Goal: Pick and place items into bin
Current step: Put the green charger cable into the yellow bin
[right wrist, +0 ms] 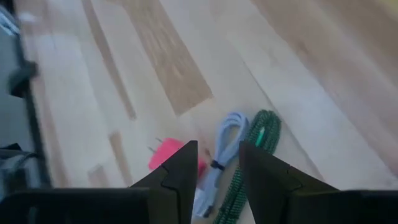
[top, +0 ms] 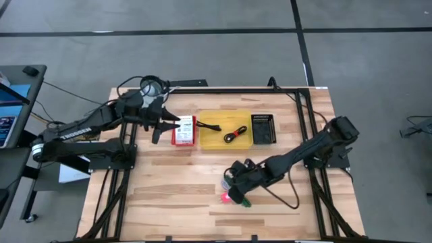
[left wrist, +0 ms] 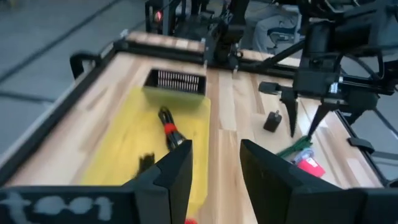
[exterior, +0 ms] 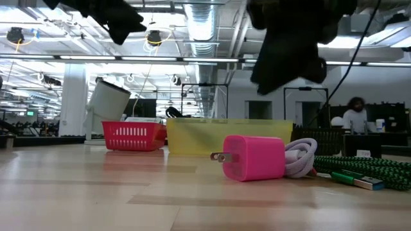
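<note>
A pink charger plug (exterior: 253,157) lies on the wooden table, with a coiled white cable (exterior: 302,157) and a green braided cable (exterior: 366,170) beside it. A small black cube (left wrist: 272,121) stands close by. My right gripper (top: 236,187) hangs open just above them, fingers pointing down; in its wrist view the plug (right wrist: 165,155) and white cable (right wrist: 227,143) show past the fingers. The yellow bin (top: 226,138) holds a black-and-red cable (left wrist: 171,127). My left gripper (top: 157,129) is open and empty beside the red basket (top: 183,131), left of the bin.
A black mesh basket (top: 263,128) stands against the yellow bin's right side. The red basket holds a white-labelled item (top: 185,124). Black frame rails run along the table's left, right and far edges. The plug and the cables beside it lie between the bin and the near edge.
</note>
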Robot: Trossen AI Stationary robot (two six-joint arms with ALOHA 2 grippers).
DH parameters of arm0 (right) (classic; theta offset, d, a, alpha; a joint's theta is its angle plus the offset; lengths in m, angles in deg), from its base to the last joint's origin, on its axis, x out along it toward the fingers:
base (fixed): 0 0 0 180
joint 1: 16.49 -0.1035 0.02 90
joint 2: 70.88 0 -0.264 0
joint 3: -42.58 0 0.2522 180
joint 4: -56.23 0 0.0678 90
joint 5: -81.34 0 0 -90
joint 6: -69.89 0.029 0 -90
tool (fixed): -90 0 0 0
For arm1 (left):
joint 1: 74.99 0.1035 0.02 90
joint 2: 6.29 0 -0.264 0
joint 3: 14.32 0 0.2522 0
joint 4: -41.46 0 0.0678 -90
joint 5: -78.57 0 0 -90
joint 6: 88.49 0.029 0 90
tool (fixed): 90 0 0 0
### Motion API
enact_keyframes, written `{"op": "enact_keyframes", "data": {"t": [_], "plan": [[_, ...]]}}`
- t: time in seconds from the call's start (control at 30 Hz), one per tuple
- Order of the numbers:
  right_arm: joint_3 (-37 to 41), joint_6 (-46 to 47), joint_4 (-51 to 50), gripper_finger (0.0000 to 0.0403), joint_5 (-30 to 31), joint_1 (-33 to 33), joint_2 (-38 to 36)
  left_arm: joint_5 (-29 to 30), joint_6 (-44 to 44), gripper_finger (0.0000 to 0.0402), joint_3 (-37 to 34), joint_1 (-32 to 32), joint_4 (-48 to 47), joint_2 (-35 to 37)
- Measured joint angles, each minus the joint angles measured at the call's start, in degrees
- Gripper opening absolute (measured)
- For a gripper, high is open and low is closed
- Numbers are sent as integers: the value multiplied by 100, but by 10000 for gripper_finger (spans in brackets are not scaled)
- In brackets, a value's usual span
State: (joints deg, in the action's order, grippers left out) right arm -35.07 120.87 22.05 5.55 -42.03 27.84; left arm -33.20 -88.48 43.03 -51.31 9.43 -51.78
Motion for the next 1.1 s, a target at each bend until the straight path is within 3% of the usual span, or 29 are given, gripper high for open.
{"op": "enact_keyframes", "data": {"t": [0.3, 0.63, 1.1], "plan": [[-7, -27, -13, 113, -382, 253, 389, 18, -279, 124, 0, 2, -558, -174], [-7, -445, -66, 113, -399, 608, 405, -1, -286, 124, 0, -2, -553, -484], [-28, -471, 344, 113, -984, 731, 1269, 10, -244, 124, 0, -288, -486, -525]]}}
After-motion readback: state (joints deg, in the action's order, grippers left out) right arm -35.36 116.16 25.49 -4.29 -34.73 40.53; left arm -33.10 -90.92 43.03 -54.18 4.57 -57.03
